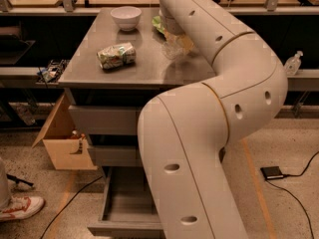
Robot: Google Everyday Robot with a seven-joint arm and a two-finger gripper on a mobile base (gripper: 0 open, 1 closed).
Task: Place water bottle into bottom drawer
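The water bottle (pixel 174 48), clear and crinkled, is on the grey cabinet top (pixel 109 76) near its right side. My gripper (pixel 172 28) is at the end of the big white arm, right above and against the bottle. The arm hides part of it. The bottom drawer (pixel 124 208) is pulled out open at the foot of the cabinet and looks empty. The arm covers its right part.
A crushed green-white can (pixel 116 55) and a white bowl (pixel 125 18) are on the cabinet top. A green snack bag (pixel 158 24) lies behind the gripper. A cardboard box (pixel 65 143) stands left of the cabinet. A shoe (pixel 20 208), cables and a black device (pixel 272 172) are on the floor.
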